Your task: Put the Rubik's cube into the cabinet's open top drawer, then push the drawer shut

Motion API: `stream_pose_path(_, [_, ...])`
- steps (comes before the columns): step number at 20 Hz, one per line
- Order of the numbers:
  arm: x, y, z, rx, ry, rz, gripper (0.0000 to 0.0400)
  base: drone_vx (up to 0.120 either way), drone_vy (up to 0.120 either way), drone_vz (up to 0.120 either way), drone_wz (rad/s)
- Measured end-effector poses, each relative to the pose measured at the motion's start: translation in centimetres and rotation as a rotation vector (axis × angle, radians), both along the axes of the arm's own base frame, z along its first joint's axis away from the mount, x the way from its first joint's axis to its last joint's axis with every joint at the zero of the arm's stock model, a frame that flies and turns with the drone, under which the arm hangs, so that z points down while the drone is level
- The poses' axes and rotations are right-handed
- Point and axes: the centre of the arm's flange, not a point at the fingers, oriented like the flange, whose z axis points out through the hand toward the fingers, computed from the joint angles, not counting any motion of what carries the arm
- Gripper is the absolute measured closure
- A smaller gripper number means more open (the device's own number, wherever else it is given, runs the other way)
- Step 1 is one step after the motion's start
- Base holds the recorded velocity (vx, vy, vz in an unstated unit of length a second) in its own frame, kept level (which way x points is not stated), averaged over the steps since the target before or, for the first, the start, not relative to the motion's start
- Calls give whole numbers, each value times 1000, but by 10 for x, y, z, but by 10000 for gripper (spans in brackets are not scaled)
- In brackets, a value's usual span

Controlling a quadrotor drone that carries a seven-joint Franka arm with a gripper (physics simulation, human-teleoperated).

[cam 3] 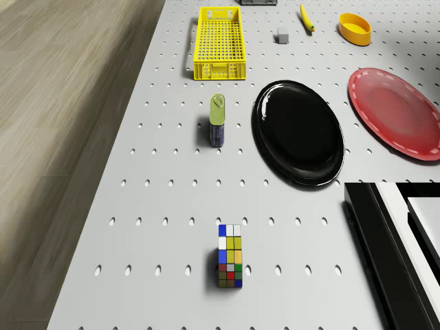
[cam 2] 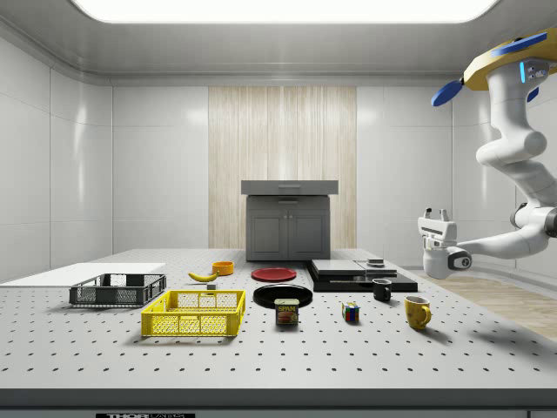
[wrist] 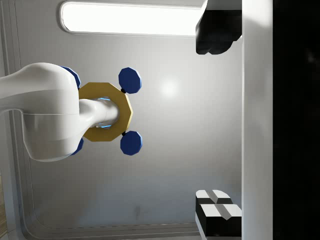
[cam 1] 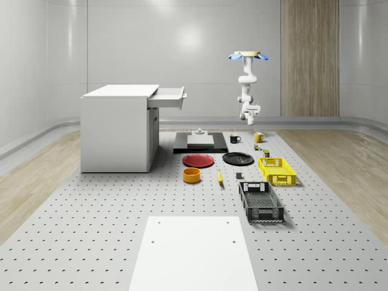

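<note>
The Rubik's cube [cam 3: 229, 256] lies on the perforated table between a tin can and two mugs, small in the whole-scene view [cam 1: 257, 146] and in the side view [cam 2: 350, 313]. The white cabinet [cam 1: 118, 130] stands at the whole-scene view's left with its top drawer [cam 1: 168, 97] pulled out. My drone [cam 1: 248, 56] hovers high above the mugs and cube. The arm hangs below it, and my gripper [cam 2: 435, 212] points up toward the ceiling, well above the cube. In the wrist view its fingers [wrist: 216, 31] stand wide apart with nothing between them.
Near the cube are a tin can [cam 3: 218, 121], a black plate [cam 3: 299, 130], a red plate [cam 3: 395, 113] and a yellow crate [cam 3: 220, 42]. A yellow mug [cam 2: 417, 311] stands beside the cube, and a black mug [cam 2: 382, 290] and a black slab [cam 1: 200, 143] lie toward the cabinet.
</note>
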Motion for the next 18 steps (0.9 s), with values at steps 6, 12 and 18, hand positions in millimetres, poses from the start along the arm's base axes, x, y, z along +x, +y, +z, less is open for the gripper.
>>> stream_pose_path(6, [0, 16, -3, -162, -4, -5, 0, 120, 0, 0, 0])
stream_pose_path(12, [0, 53, -22, -589, -7, -17, 0, 120, 0, -33, 0])
stream_pose_path(18, [2, 89, -99, -1472, -6, -44, 0, 120, 0, -107, 0])
